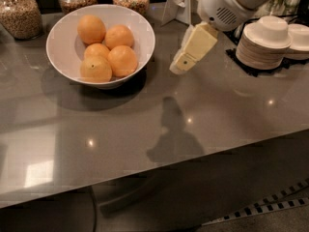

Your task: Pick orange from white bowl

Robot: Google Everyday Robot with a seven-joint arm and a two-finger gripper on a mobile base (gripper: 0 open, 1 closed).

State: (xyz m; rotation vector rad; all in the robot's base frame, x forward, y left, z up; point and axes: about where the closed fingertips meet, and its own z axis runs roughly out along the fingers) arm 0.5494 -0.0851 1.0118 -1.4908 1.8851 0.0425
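Observation:
The white bowl stands on the grey counter at the upper left and holds several oranges. A deep-orange one lies at the front right of the pile. A paler orange with a dark stem dot lies at the front. My gripper hangs above the counter to the right of the bowl, apart from it, its cream fingers pointing down and left. It holds nothing.
Three glass jars of grains line the back edge. A white card stand is behind the gripper. A stack of small white bowls sits on a dark mat at the right. The counter's front edge runs along the bottom.

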